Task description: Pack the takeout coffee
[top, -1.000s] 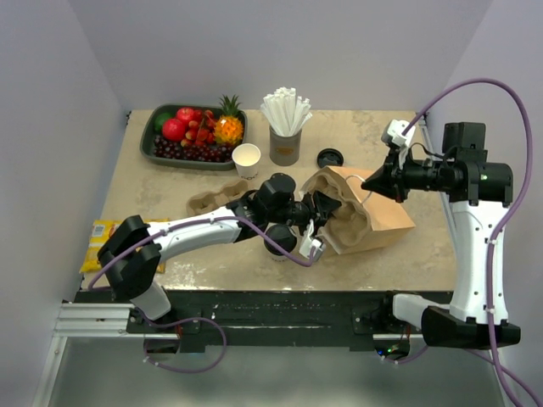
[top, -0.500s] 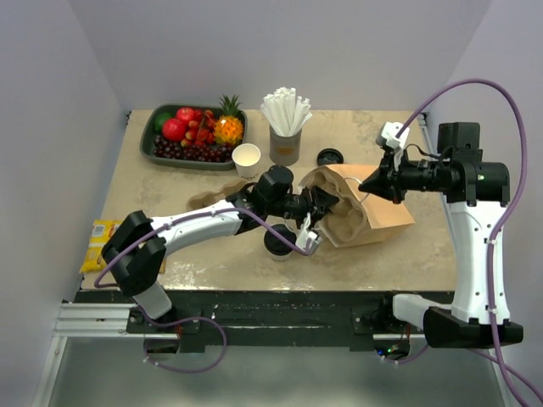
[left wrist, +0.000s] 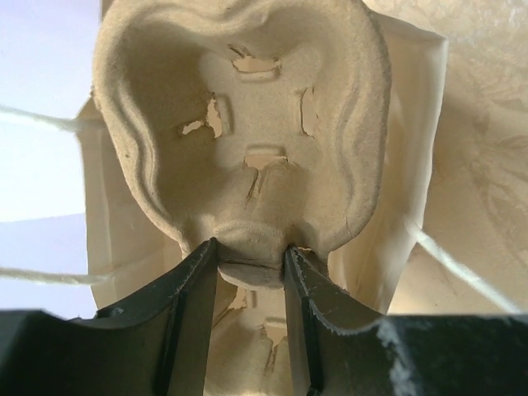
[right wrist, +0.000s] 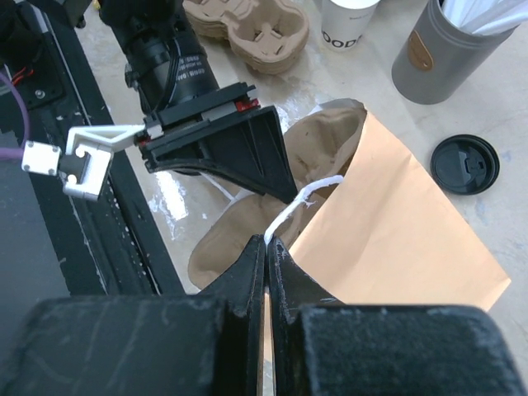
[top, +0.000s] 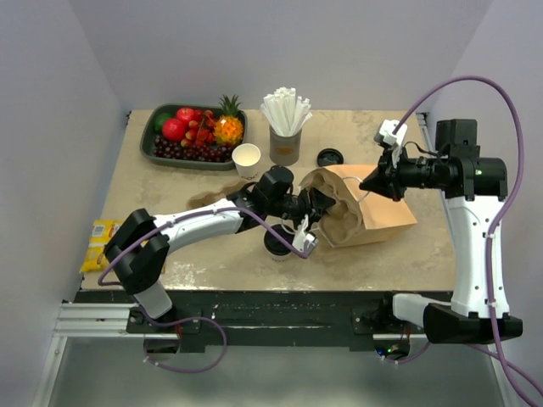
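The left gripper (left wrist: 252, 257) is clamped on the middle rib of a 2-cup pulp carrier (left wrist: 239, 124), 1 finger pressing on each side. The carrier's far end sits in the mouth of the brown paper bag (top: 386, 212), which is tilted on the table (top: 170, 182). The right gripper (right wrist: 266, 246) is pinched tight on the bag's white string handle (right wrist: 301, 200), drawn taut from the upper lip. The takeout coffee (top: 273, 244) — white cup, black lid — stands on the table outside the bag, just beside its mouth, partly hidden under the left wrist
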Controlling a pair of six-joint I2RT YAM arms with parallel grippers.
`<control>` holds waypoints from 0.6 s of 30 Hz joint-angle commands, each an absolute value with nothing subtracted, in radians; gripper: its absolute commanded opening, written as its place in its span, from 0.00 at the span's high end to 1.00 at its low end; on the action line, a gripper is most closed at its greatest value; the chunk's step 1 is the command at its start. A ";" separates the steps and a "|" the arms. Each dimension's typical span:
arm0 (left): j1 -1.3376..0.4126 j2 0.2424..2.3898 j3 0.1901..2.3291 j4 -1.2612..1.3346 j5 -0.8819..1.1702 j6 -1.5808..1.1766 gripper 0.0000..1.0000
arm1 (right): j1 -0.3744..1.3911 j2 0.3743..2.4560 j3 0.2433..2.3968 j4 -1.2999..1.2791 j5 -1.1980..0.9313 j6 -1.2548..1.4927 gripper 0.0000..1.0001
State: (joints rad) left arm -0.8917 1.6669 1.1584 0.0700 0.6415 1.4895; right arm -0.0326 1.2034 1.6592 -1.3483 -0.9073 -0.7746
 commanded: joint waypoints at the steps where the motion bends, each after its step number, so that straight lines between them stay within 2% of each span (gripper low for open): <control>1: -0.900 1.727 1.186 0.002 0.618 1.624 1.00 | -0.026 1.221 1.701 -1.437 -0.943 -0.753 1.00; 9: -0.914 1.704 1.181 -0.016 0.589 1.752 1.00 | -0.025 1.218 1.663 -1.436 -0.936 -0.769 1.00; 14: -0.940 1.744 1.199 0.119 0.522 1.674 1.00 | -0.025 1.226 1.658 -1.434 -0.946 -0.765 1.00; 18: -0.968 1.759 1.172 0.334 0.451 1.576 1.00 | -0.022 1.216 1.640 -1.434 -0.953 -0.756 1.00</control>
State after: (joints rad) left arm -0.9401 1.7443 1.1648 0.0948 0.5159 1.6604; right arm -0.0307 1.2358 1.6585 -1.3487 -0.9092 -0.7673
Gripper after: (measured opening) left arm 0.398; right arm 0.014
